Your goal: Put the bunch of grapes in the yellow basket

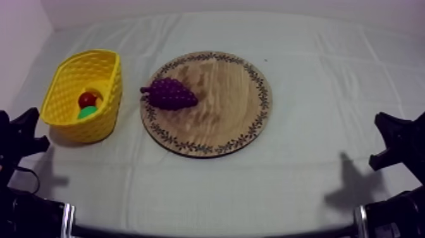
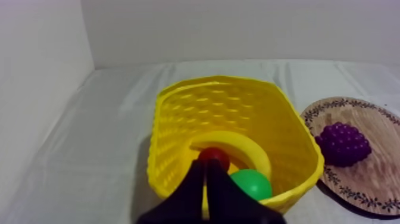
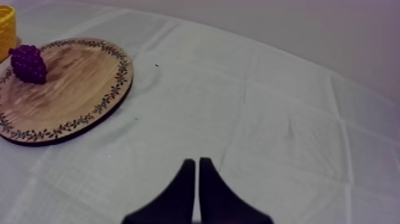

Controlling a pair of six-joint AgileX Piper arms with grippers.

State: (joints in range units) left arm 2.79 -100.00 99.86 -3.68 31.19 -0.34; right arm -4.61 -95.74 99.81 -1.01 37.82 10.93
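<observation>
From above, the round wooden board [image 1: 218, 130] sits mid-surface [image 1: 303, 190] with the yellow basket [image 1: 69, 76] at its nine o'clock, just apart from it. The bunch of grapes [image 1: 169, 93] lies on the board's ten o'clock sector, stem toward the basket, so the carry looks short. A small red fruit [image 1: 88, 99] and a green round fruit [image 1: 88, 112] lie inside the basket. The left gripper [image 1: 25, 130] and right gripper [image 1: 395, 136] sit low at eight and four o'clock, well away from the fruit, which suggests the pick has not yet begun. From the left wrist, that gripper's fingers [image 2: 196, 190] lie pressed together as a narrow wedge, empty, aimed at the basket; a banana [image 2: 244, 146] curls behind the red fruit, and the grapes rest on the board at the basket's three o'clock. From the right wrist, its fingers [image 3: 209, 190] are likewise closed on nothing over bare cloth, with the board and grapes at ten o'clock, well apart. The left arm looks the handier one.
</observation>
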